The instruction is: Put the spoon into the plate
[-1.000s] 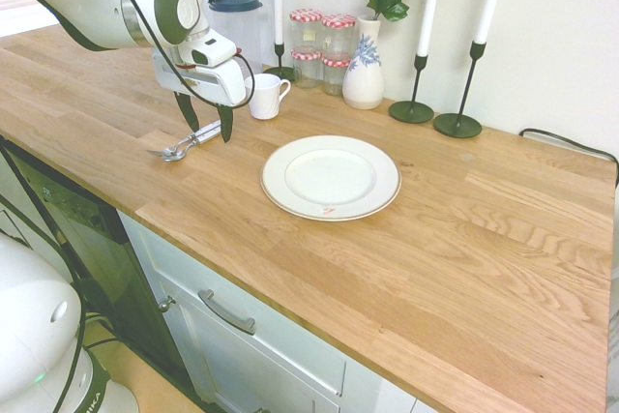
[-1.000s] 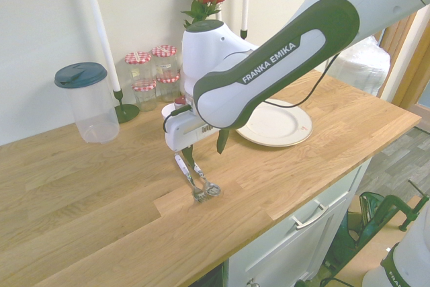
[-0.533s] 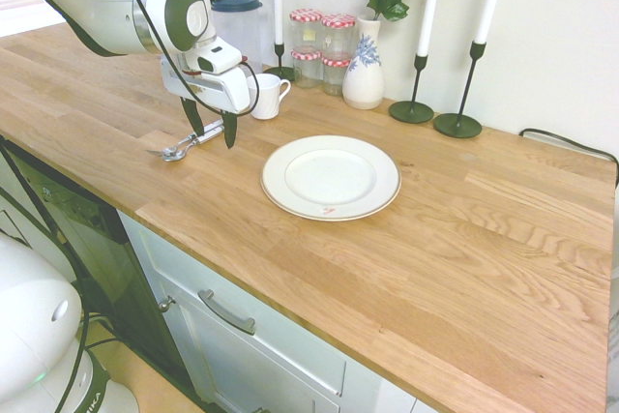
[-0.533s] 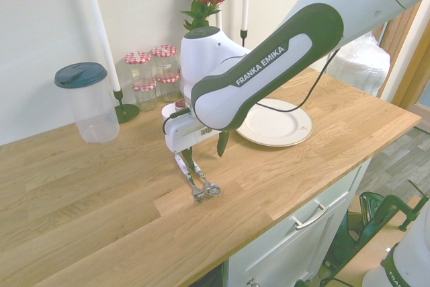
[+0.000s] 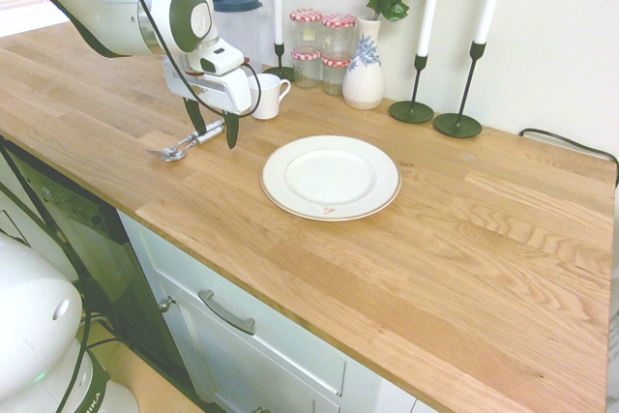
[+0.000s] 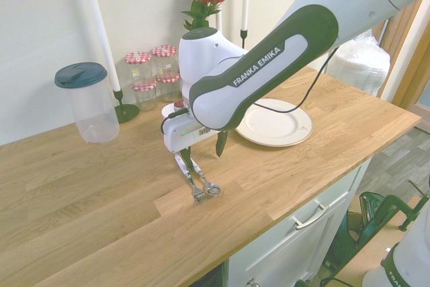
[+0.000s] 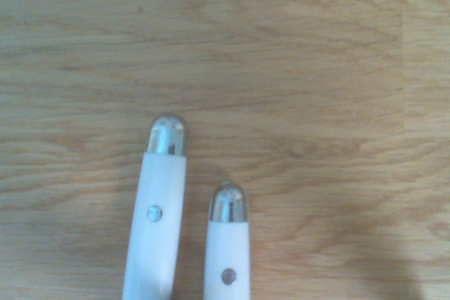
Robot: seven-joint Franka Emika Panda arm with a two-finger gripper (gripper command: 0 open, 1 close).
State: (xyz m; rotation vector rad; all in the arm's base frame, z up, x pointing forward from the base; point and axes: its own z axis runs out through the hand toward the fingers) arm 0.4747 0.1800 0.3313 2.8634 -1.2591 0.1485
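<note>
The white arm's gripper (image 5: 214, 121), fingers spread wide and pointing down, is hovering just above the white handles of two utensils on the wooden surface (image 5: 464, 239), holding nothing. The spoon (image 5: 177, 152) is lying beside a fork (image 6: 195, 191), well apart from the cream plate (image 5: 331, 178), on the side away from the two black candlesticks (image 5: 435, 118); the plate is sitting bare.
</note>
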